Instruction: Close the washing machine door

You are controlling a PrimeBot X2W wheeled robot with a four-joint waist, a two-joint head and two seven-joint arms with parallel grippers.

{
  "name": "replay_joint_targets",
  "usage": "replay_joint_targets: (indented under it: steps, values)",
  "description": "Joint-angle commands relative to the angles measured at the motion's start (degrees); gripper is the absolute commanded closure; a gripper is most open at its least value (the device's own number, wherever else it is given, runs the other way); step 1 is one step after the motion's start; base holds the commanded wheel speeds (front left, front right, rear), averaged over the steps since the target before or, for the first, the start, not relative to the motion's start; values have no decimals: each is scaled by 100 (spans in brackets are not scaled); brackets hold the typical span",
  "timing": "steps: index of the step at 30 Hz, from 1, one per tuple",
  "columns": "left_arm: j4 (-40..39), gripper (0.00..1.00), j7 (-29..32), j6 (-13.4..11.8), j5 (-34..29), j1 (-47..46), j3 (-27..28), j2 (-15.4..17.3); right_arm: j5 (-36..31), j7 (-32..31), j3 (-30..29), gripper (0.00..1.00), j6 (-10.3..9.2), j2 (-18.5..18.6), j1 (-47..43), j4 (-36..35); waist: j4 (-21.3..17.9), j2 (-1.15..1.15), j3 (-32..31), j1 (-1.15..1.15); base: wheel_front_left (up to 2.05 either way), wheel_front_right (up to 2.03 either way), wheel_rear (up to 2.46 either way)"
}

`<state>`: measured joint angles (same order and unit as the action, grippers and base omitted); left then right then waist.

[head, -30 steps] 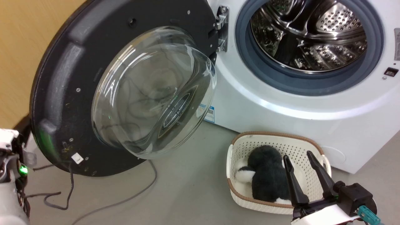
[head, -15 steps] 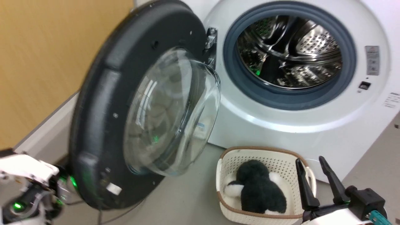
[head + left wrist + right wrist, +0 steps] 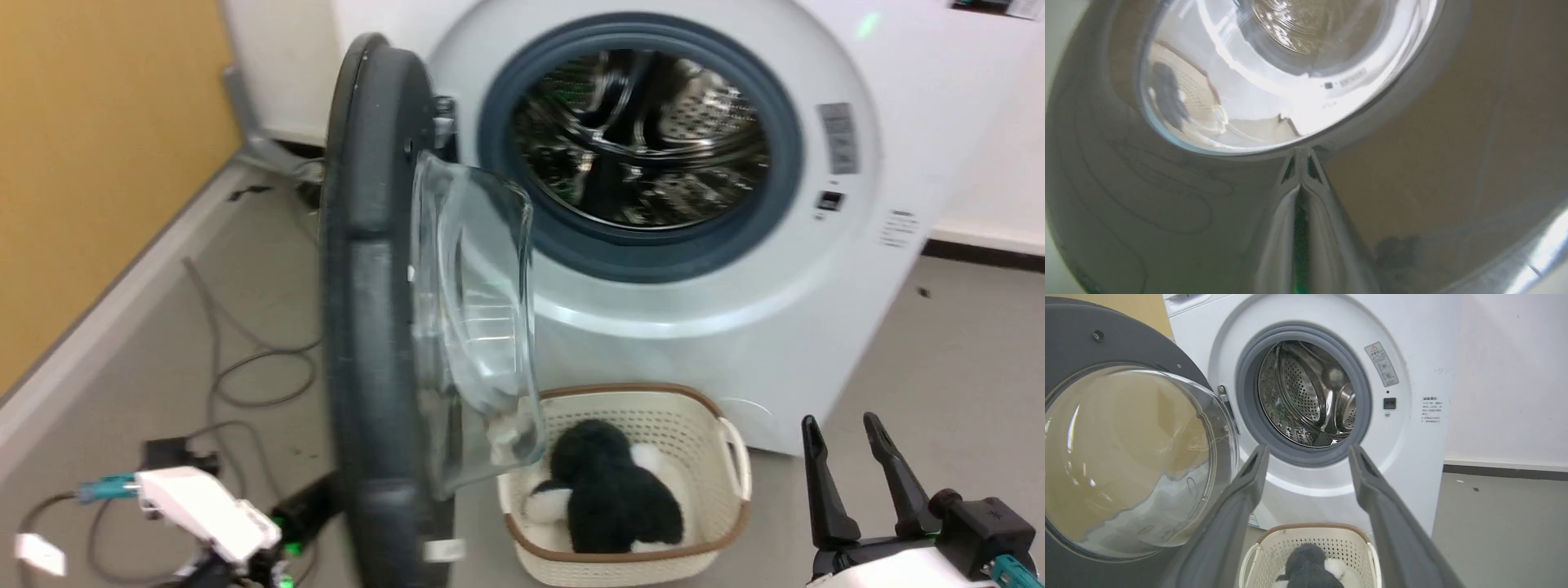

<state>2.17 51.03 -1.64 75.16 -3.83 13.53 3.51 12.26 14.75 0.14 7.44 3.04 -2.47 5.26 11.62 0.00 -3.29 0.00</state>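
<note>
The large round black-rimmed washing machine door with its bulging clear glass bowl (image 3: 371,286) is now seen edge-on in the head view. It is swung from wide open to roughly halfway toward the white front-loading washing machine (image 3: 735,327), and the camera is shifted too. The left gripper (image 3: 1300,155) is pinched closed, with its tips pressed on the door's glossy outer face. The right gripper (image 3: 841,420) is held spread and empty beside the cream plastic basket (image 3: 729,457). Latching is judged not yet done, so more pushing is needed.
</note>
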Motion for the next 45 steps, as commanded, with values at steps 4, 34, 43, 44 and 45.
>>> replay_joint_targets:
  steps: [4,34,43,44,45]
  values:
    - [-242,100,-508,-185,685,219,-891,-61,-74,25,24,0,5,-15,-28,16,-665,0,115,0,0,0,0]
    - [2546,100,-4975,505,2469,-2880,-2824,-63,3,25,88,0,5,-16,379,-95,-3389,0,1277,0,0,0,0]
    - [3489,100,-5154,851,2405,-3432,-3135,-63,17,25,45,0,5,-16,365,-121,-3154,0,1205,0,0,0,0]
    - [3489,100,-5117,874,2341,-3400,-3216,-63,11,25,51,0,5,-16,354,-123,-3097,0,1166,0,0,0,0]
    - [3456,100,-5076,891,2244,-3336,-3311,-58,4,25,62,0,5,-16,340,-121,-3038,0,1114,0,0,0,0]
